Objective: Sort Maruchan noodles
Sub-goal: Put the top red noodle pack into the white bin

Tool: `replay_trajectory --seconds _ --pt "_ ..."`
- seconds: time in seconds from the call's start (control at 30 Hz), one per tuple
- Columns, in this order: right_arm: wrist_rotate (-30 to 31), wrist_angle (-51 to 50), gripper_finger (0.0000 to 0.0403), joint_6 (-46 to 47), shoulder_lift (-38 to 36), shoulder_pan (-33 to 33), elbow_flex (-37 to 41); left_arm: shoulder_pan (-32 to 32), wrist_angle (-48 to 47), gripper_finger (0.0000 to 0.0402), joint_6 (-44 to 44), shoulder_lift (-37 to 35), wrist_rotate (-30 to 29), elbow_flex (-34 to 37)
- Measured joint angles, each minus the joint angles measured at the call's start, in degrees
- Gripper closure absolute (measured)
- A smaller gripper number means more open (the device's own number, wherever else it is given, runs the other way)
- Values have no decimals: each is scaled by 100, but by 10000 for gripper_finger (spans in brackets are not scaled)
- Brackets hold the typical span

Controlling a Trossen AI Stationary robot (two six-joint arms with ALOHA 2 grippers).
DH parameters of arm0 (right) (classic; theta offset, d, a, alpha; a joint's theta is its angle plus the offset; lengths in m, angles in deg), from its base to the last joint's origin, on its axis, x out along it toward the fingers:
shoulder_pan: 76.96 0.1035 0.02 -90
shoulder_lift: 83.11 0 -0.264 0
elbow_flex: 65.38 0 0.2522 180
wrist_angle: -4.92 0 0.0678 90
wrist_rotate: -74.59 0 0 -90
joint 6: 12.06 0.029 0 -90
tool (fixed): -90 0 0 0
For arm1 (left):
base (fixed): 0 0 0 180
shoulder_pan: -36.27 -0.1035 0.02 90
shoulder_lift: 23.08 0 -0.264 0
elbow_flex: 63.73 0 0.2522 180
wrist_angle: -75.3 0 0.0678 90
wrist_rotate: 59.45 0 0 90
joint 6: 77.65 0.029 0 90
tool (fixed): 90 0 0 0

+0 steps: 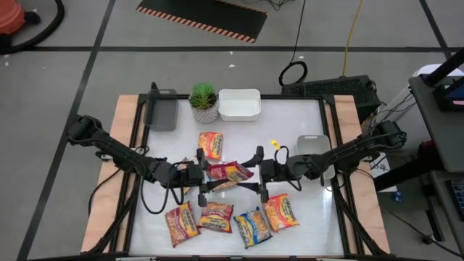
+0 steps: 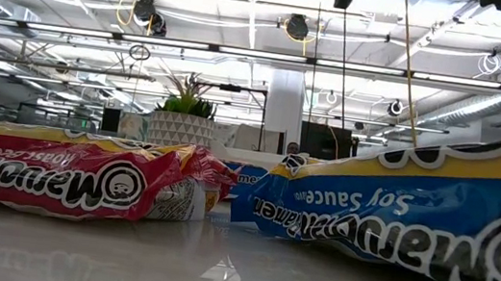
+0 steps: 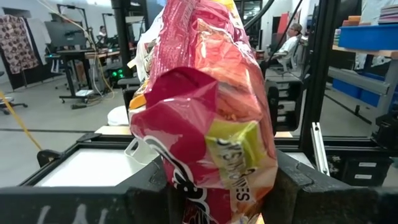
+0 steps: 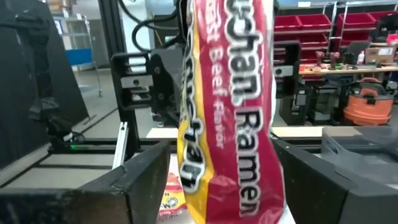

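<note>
Four ramen packets (image 1: pixel 232 220) lie in a row at the near edge of the surface (image 1: pixel 304 123). Above mid-surface, the left hand (image 1: pixel 205 174) grips a red-trimmed packet (image 1: pixel 230 172) by one end; the right hand (image 1: pixel 255 173), fingers spread, flanks its other end. Farther back lies another packet (image 1: pixel 211 143).

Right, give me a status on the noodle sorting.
Done: nothing visibly sorted; the white tray and grey tray look empty. In hand: the left gripper holds a red roast beef ramen packet mid-table, with the right gripper open around its other end. Left: four packets along the near edge, one near the plant and more mid-table under the left gripper and the held packet.
</note>
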Motion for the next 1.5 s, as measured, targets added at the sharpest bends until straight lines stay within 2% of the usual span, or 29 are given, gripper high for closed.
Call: replay_trajectory --seconds 0.1,0.23,0.7,0.93,1.03,1.3,1.5 --pt "-92 134 137 18 1 -3 0 0 0 250 -7 0 0 0" --pt "-592 233 155 23 0 -2 1 3 4 250 -18 0 47 0" --pt "-575 231 274 57 0 -133 1 2 0 250 11 0 93 0" --pt "-585 148 285 42 -2 -136 1 24 -95 244 -287 0 96 0" --pt "-568 107 282 14 0 -136 1 26 -235 216 -451 -2 81 -1" --pt "-483 28 291 -26 2 -140 1 26 -559 100 -706 -46 -11 -3" --pt "-79 -197 290 -92 0 -140 1 -17 -1516 81 -1172 -602 -51 -4"
